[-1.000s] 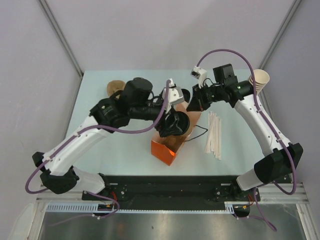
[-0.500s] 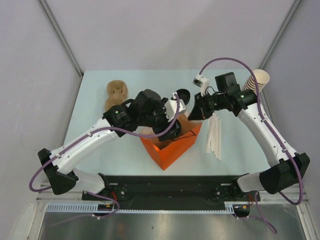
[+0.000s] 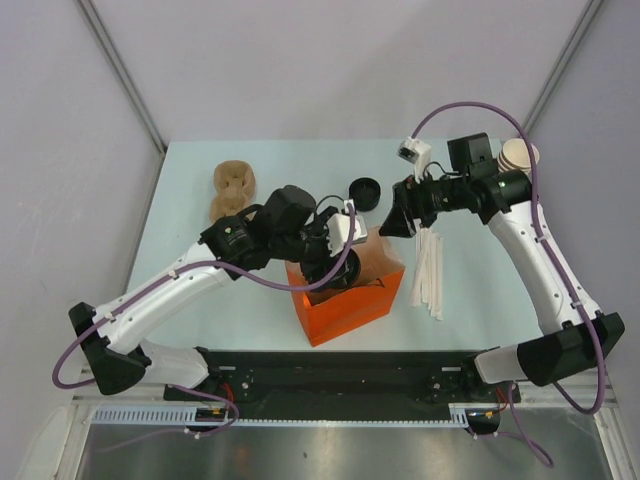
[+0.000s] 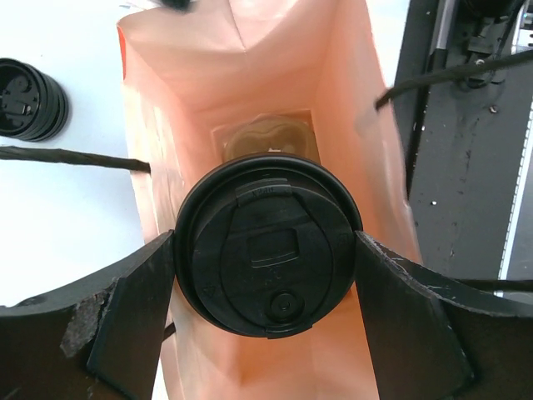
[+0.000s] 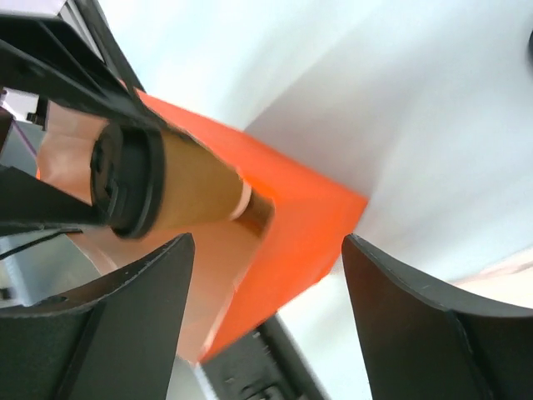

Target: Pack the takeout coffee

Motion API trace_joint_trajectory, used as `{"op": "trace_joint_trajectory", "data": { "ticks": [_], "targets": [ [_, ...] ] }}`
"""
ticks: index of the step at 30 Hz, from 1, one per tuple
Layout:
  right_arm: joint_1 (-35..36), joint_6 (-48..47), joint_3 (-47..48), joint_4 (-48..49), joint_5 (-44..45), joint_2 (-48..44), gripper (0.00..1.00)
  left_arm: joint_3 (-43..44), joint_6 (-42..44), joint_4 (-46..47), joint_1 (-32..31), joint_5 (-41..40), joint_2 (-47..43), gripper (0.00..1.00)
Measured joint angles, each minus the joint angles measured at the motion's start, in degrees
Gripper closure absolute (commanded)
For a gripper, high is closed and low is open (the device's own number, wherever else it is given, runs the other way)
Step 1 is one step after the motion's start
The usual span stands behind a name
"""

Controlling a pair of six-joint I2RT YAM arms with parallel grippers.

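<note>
Seen from above, two white robot arms reach over a pale table (image 3: 470, 310) from its near edge. An orange bag (image 3: 350, 305) stands open near the middle of the table, toward the near side.

The left gripper (image 4: 265, 250) hangs directly over the bag's mouth, holding the takeout coffee (image 5: 196, 190). Its two dark fingers (image 4: 133, 317) press against opposite sides of the round black lid (image 5: 125, 179). The small brown paper cup points down into the bag, with the pale inner walls around it. How deep it sits cannot be told.

The right gripper (image 5: 266, 250) is just beyond the bag's far right corner and clear of it. Its fingers (image 5: 433, 333) stand wide apart with nothing between them. Its wrist camera looks across at the bag and the cup.

Just beyond the bag, a short stack of black lids (image 3: 364, 190) sits on the table. A few pale wrapped straws (image 3: 428, 270) lie to the right of the bag. A stack of tan paper cups (image 3: 516, 155) stands at the far right, partly behind the right arm. A brown moulded tray (image 3: 230, 190) lies at the far left.
</note>
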Motion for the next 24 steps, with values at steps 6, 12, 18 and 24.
{"op": "trace_joint_trajectory", "data": {
  "ticks": [6,12,18,24],
  "targets": [
    [6.58,-6.45,6.64,1.38,2.89,4.0,0.22,-0.33,0.66,0.0,-0.17,1.03,0.0,0.8],
    [9.18,-13.51,8.13,0.44,2.93,8.87,0.25,-1.97,1.38,-0.26,-0.33,1.25,-0.07,0.8],
    [15.04,-18.99,8.13,-0.5,4.55,10.78,0.58,-3.41,1.46,-0.37,-0.37,1.29,-0.59,0.8],
    [16.2,-19.23,8.13,0.07,5.79,11.69,1.0,-5.99,1.49,0.76,-0.44,0.44,-3.13,0.81]
  ]
}}
